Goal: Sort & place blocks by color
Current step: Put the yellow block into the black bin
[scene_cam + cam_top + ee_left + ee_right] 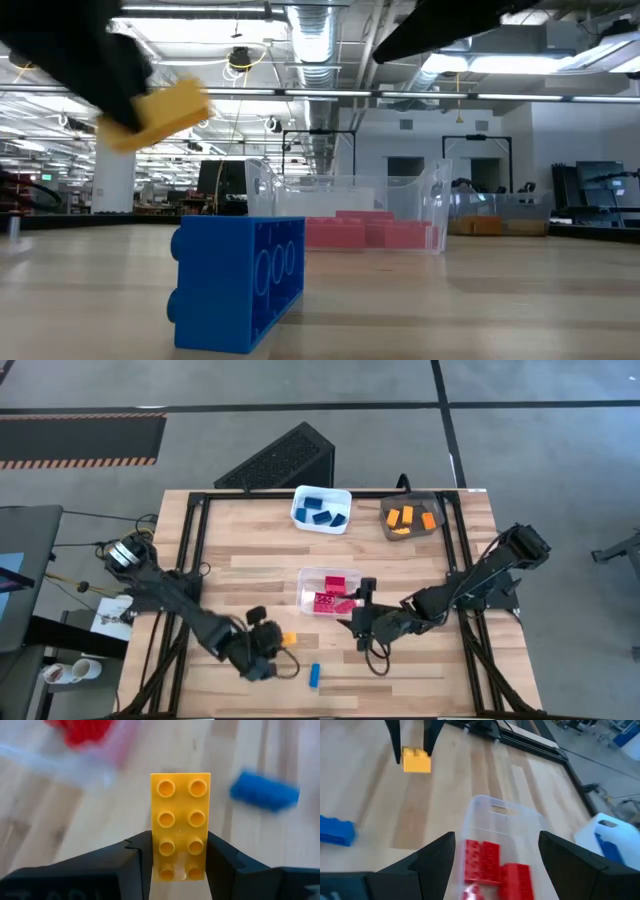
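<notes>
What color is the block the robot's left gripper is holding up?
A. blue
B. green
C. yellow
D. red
C: the left gripper is shut on a yellow block, lifted off the table in the low view, while the blue block lies loose on the wood.

I see the clear plastic bin [312, 588] at the middle of the wooden slatted table [250, 560], with the red studded bricks [330, 596] lying in it, and behind it along the far edge the white rectangular bin [298, 506] holding blue bricks [322, 510] sits just left of the grey rectangular bin [386, 524] holding orange bricks [408, 519]. In front of the clear bin, near the front edge, a lone blue studded brick [314, 676] lies on the tabletop. My left gripper [272, 641] holds the yellow-orange studded brick [288, 638] clear of the table, just left of and behind that lone brick, while my right gripper [358, 613] hangs at the clear bin's right front corner.
</notes>
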You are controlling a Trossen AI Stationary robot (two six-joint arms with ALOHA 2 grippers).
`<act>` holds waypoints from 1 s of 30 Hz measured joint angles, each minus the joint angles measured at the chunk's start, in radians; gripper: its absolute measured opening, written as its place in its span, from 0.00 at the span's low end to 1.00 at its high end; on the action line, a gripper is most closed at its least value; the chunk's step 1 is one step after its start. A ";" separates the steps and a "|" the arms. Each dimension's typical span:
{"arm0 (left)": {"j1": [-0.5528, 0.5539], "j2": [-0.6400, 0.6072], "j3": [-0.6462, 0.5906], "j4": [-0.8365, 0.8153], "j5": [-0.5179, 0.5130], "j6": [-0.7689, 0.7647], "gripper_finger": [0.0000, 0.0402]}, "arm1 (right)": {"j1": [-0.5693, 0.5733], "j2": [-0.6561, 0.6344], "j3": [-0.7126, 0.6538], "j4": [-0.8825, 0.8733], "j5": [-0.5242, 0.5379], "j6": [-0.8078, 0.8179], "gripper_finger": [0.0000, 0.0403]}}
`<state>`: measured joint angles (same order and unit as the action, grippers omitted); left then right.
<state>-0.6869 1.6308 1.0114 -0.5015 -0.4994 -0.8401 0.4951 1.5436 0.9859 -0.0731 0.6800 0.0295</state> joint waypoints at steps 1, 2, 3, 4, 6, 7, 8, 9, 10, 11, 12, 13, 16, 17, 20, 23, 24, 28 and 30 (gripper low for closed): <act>0.017 -0.028 -0.036 0.055 -0.017 0.008 0.26 | -0.009 -0.001 0.000 0.000 0.000 -0.018 0.76; 0.036 -0.053 -0.079 0.110 -0.021 0.011 0.26 | -0.015 -0.004 0.000 -0.001 0.000 -0.043 0.76; 0.056 -0.078 -0.126 0.173 -0.018 0.027 0.26 | -0.021 -0.006 0.000 0.003 0.001 -0.066 0.75; 0.076 -0.104 -0.173 0.257 -0.002 0.061 0.26 | -0.027 -0.007 0.000 0.009 0.001 -0.086 0.75; 0.116 -0.165 -0.266 0.456 0.018 0.143 0.26 | -0.044 -0.008 0.000 0.010 -0.001 -0.120 0.74; 0.138 -0.193 -0.311 0.558 0.021 0.186 0.26 | -0.053 -0.011 0.000 0.010 -0.003 -0.132 0.73; 0.160 -0.212 -0.355 0.658 0.028 0.233 0.26 | -0.066 -0.014 0.000 0.014 -0.007 -0.135 0.72; 0.185 -0.230 -0.401 0.762 0.044 0.292 0.26 | -0.081 -0.016 0.000 0.019 -0.019 -0.141 0.71; 0.209 -0.249 -0.443 0.860 0.055 0.352 0.26 | -0.097 -0.016 0.000 0.019 -0.039 -0.149 0.70; 0.234 -0.263 -0.476 0.960 0.064 0.413 0.26 | -0.113 -0.015 0.000 0.017 -0.066 -0.151 0.70; 0.260 -0.271 -0.503 1.068 0.074 0.474 0.26 | -0.131 -0.015 0.000 0.021 -0.095 -0.152 0.69; 0.285 -0.280 -0.529 1.156 0.076 0.527 0.26 | -0.152 -0.015 0.000 0.033 -0.130 -0.153 0.68; 0.363 -0.281 -0.575 1.322 0.109 0.643 0.26 | -0.215 -0.015 0.000 0.069 -0.261 -0.162 0.65; 0.387 -0.281 -0.576 1.350 0.126 0.666 0.26 | -0.236 -0.015 0.000 0.077 -0.301 -0.167 0.64; 0.436 -0.272 -0.566 1.403 0.168 0.711 0.26 | -0.298 -0.015 0.000 0.092 -0.411 -0.170 0.61; 0.462 -0.251 -0.563 1.453 0.181 0.749 0.26 | -0.354 -0.015 0.000 0.089 -0.532 -0.170 0.57; 0.470 -0.245 -0.562 1.468 0.181 0.760 0.26 | -0.370 -0.015 0.000 0.091 -0.578 -0.170 0.56; 0.507 -0.235 -0.563 1.488 0.186 0.774 0.26 | -0.425 -0.015 0.000 0.098 -0.751 -0.184 0.49; 0.522 -0.235 -0.563 1.493 0.187 0.775 0.26 | -0.446 -0.026 -0.001 0.115 -0.845 -0.187 0.46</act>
<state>-0.1649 1.3956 0.4488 0.9912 -0.3122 -0.0653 0.0493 1.5174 0.9854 0.0415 -0.1653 -0.1575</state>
